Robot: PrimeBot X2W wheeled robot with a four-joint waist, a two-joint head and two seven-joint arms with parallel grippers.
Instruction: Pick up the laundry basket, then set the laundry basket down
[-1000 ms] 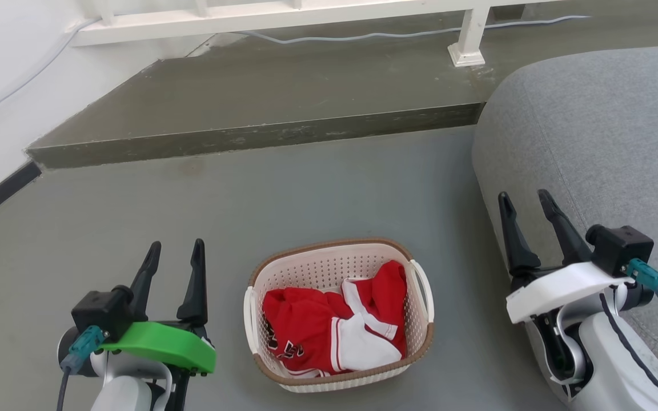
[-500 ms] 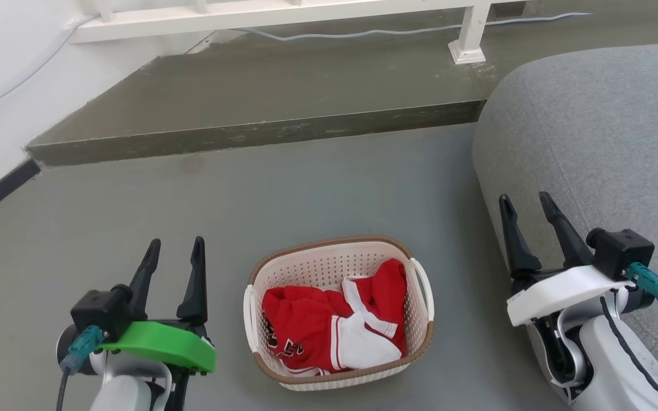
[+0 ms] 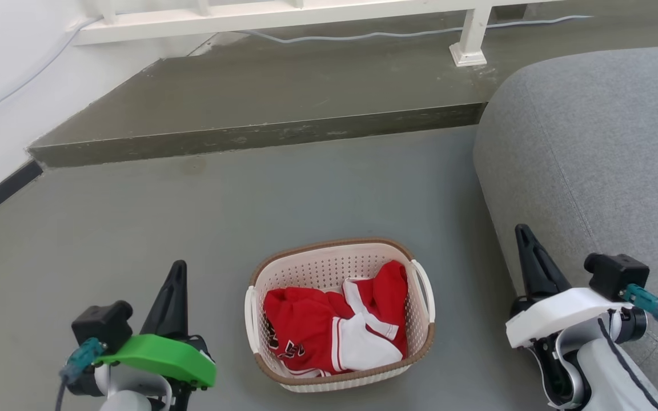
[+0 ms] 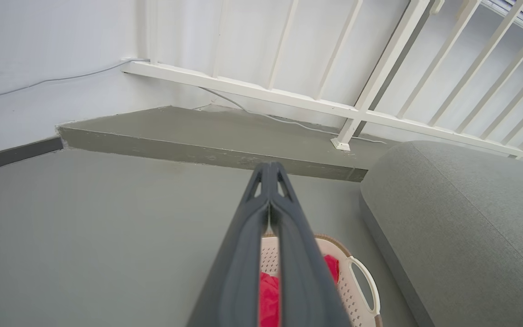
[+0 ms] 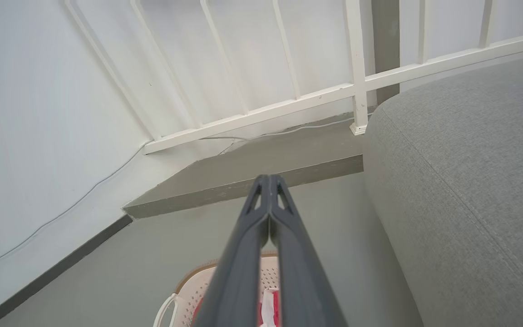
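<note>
Item: left gripper point(image 3: 177, 271), green-topped, placed left of the laundry basket point(image 3: 317, 269) and apart from it. Its fingers are pressed together tip to tip and nothing is held.
Item: right gripper point(image 3: 525, 237), white-topped, placed right of the basket and apart from it. It is likewise clenched on nothing.
Item: laundry basket, cream perforated plastic with a brown rim and white loop handles, stood upright on the grey floor point(image 3: 306, 188) between the grippers.
Contents: red and white garment point(image 3: 329, 328), crumpled.
Right of the basket: grey sofa point(image 3: 592, 148).
Behind the basket: raised step point(image 3: 260, 97), well apart.
Farther behind the basket: white railing point(image 3: 272, 11), with a pale cable point(image 3: 363, 35) at its foot.
</note>
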